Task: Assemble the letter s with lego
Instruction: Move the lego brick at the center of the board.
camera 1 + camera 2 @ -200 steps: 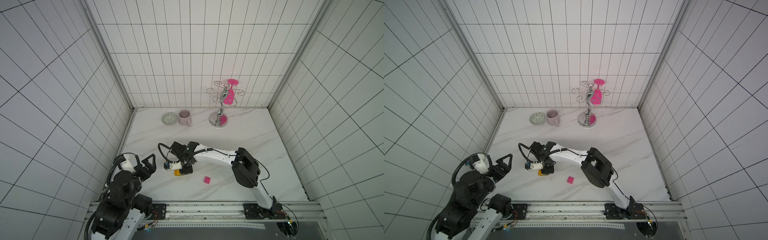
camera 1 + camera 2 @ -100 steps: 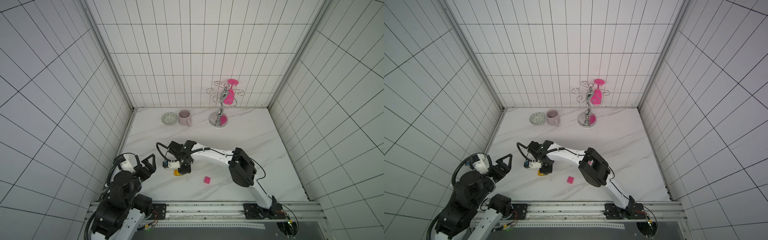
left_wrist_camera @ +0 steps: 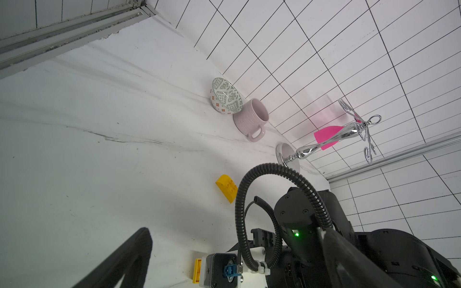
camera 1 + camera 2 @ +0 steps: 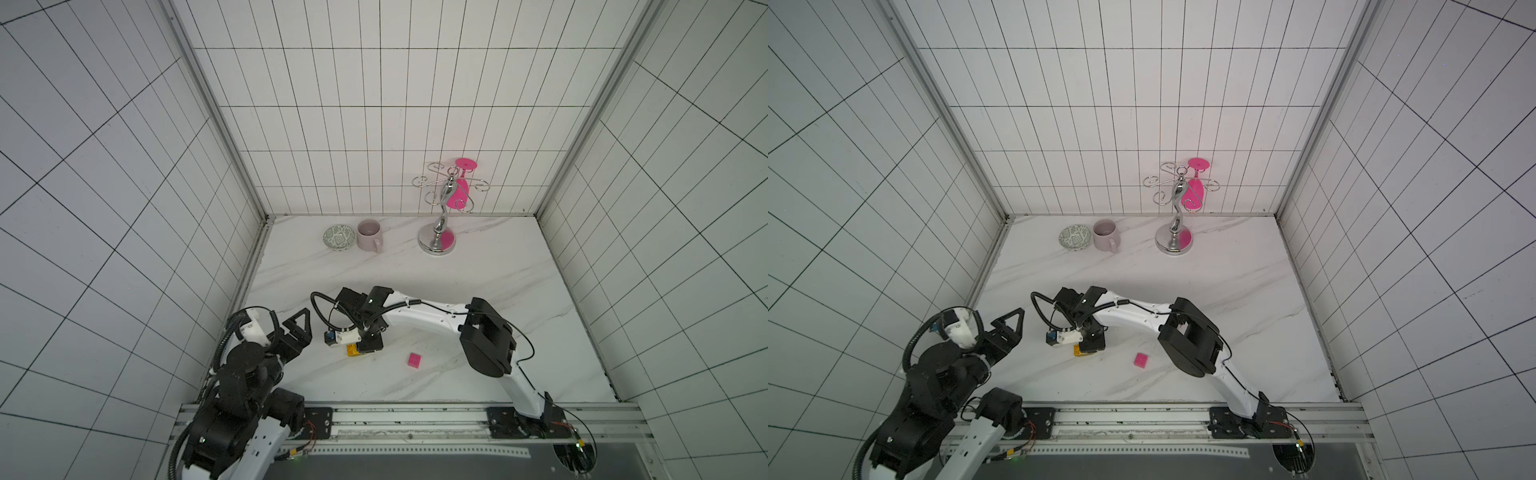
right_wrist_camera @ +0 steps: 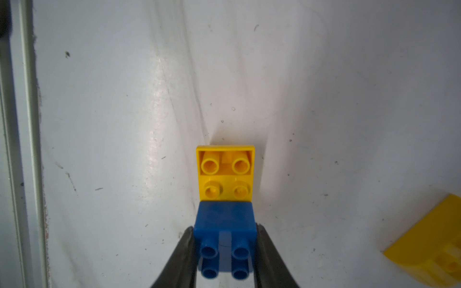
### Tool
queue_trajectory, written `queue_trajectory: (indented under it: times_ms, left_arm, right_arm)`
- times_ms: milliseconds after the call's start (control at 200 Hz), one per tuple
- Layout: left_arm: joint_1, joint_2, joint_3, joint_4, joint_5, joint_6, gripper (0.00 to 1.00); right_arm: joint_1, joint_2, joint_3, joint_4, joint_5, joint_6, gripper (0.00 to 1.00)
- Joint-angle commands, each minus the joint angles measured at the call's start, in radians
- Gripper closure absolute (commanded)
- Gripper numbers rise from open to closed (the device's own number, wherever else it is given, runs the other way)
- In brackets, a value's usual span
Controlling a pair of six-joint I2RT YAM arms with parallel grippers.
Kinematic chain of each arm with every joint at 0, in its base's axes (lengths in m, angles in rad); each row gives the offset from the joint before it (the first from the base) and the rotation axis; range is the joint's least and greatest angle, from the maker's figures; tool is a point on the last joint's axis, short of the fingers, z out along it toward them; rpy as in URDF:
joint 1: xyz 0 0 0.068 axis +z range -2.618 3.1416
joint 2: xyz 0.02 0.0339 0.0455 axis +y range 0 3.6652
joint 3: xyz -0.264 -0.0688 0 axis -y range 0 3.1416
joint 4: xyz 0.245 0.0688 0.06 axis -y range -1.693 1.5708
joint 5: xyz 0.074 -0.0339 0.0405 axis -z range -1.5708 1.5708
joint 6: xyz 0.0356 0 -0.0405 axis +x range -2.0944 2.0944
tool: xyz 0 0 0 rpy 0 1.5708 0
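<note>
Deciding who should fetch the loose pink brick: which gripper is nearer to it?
Right. The right gripper, shut on the blue brick, sits a short way from the pink brick; the left gripper hangs open farther off, beyond the right one.

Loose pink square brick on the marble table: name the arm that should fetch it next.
Left, probably. The left pincer is open and empty, while the right pincer is shut on the blue square brick against a yellow studded brick. The pink square brick lies uncovered.

Glossy, smooth plastic — the small blue square brick (image 5: 225, 219) and yellow studded brick (image 5: 225, 174); polished white marble-look tabletop (image 5: 324, 87); mirror-bright chrome stand (image 4: 429, 244).
</note>
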Motion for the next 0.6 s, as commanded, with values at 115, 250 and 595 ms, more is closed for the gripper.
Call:
queue_trajectory:
  times_ms: [115, 250, 595]
  left_arm:
    - [0.003, -0.015, 0.015, -0.009, -0.015, -0.011, 0.01]
    - [0.003, -0.012, 0.014, -0.009, -0.014, -0.011, 0.01]
    - [0.003, -0.011, 0.012, -0.007, -0.015, -0.01, 0.01]
  right_arm:
    - [0.023, 0.033, -0.017, -0.062, -0.02, -0.016, 0.81]
    - [0.027, 0.051, -0.018, -0.065, -0.017, -0.005, 0.81]
    - [0.035, 0.071, -0.008, -0.066, 0.02, 0.01, 0.81]
